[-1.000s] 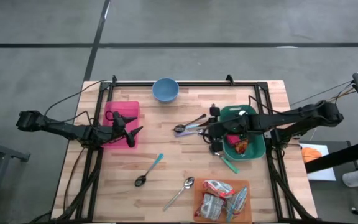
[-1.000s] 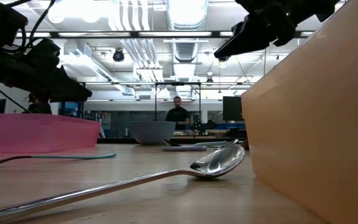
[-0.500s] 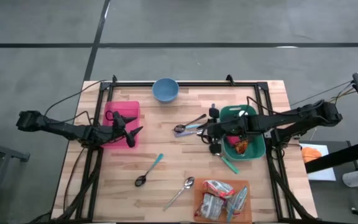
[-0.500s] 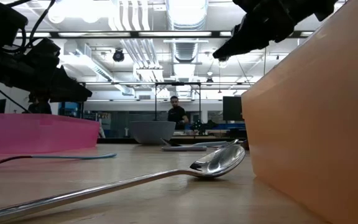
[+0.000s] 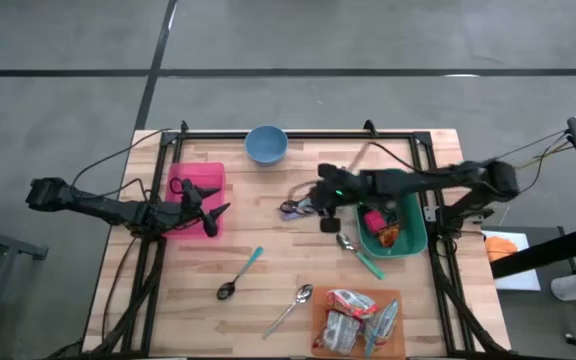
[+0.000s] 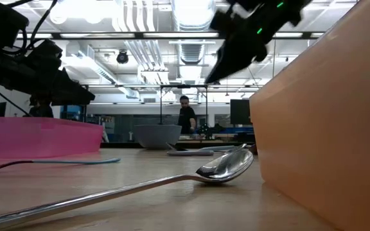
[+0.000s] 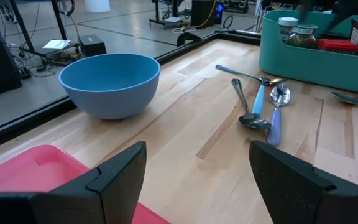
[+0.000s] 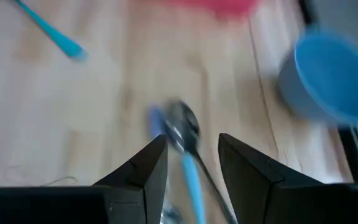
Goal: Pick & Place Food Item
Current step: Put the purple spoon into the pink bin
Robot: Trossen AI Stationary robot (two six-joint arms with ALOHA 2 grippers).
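Since a moment ago my right gripper [image 5: 322, 207] has swung away from the green bin [image 5: 414, 236] to above the spoons [image 5: 303, 205], fingers apart and holding nothing. Food items [image 5: 382, 226] lie in the bin, so no pick happened. My left gripper [image 5: 211, 215] waits open over the pink tray [image 5: 198, 176].

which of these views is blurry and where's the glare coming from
Right wrist view: motion blur smears the spoons and blue bowl. Low view: ceiling lights glare overhead, and the near spoon is soft. Left wrist and high views are sharp.
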